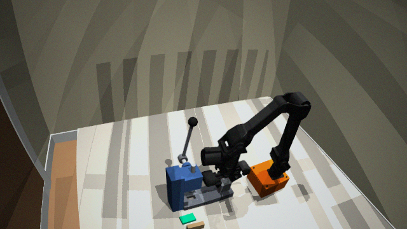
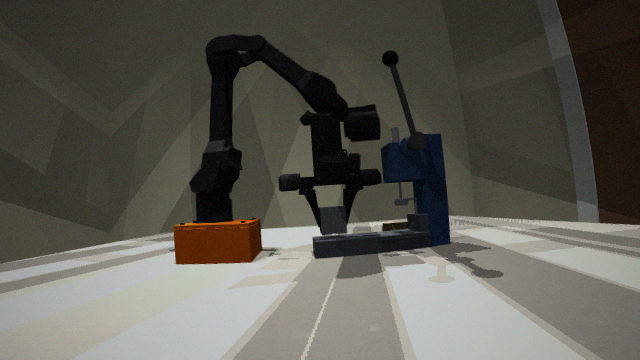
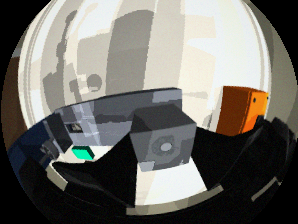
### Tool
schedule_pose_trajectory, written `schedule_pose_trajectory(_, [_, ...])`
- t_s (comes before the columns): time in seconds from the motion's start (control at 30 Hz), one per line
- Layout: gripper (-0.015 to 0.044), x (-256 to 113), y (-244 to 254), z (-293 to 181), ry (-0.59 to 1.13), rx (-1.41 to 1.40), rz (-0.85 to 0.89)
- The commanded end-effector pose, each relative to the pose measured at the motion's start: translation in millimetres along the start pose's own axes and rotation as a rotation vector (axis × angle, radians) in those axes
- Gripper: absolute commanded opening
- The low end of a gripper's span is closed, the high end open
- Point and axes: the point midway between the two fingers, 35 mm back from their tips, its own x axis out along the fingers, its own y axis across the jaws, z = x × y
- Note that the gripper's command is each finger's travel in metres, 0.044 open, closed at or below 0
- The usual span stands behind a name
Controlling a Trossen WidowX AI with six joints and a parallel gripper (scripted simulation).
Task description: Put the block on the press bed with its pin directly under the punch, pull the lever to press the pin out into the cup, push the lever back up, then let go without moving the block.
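My gripper (image 2: 332,221) (image 3: 157,127) is shut on the grey block (image 1: 226,185) (image 2: 333,218) (image 3: 175,117), with a finger on either side. A round pin (image 3: 166,146) shows in the block's face in the wrist view. The block is upright over the robot-side end of the press bed (image 1: 210,198) (image 2: 370,244) (image 3: 112,112), very low; I cannot tell if it touches. The blue press (image 1: 175,191) (image 2: 436,200) stands at the bed's other end. Its punch (image 2: 401,202) is raised above the bed. The lever (image 1: 188,141) (image 2: 403,100) stands up, black knob on top. No cup can be made out.
The orange arm base (image 1: 265,181) (image 2: 215,245) (image 3: 235,110) stands beyond the bed's robot-side end. A green piece (image 1: 187,218) (image 3: 83,152) and a tan piece (image 1: 195,226) lie beside the press. A brown strip (image 1: 63,184) runs along the table's far left in the top view.
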Motion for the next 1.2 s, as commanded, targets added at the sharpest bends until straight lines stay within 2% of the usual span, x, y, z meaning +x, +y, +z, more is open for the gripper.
schedule_pose_trajectory(0.0, [0.0,8.5,-2.3,-1.1,0.006,0.004,-0.01])
schedule_pose_trajectory(0.17, [0.0,15.6,-2.6,-1.2,0.006,0.004,-0.01])
schedule_pose_trajectory(0.67, [0.0394,9.0,-1.0,-0.2,0.001,0.0,-0.004])
schedule_pose_trajectory(0.73, [0.044,-0.4,-0.5,-0.2,0.002,0.001,-0.005])
schedule_pose_trajectory(0.83, [0.044,-31.9,-1.6,-0.8,0.005,0.003,-0.009])
schedule_pose_trajectory(1.0, [0.044,-34.4,-1.9,-0.9,0.006,0.004,-0.01])
schedule_pose_trajectory(1.17, [0.0309,-62.8,0.8,0.0,0.004,0.002,-0.01])
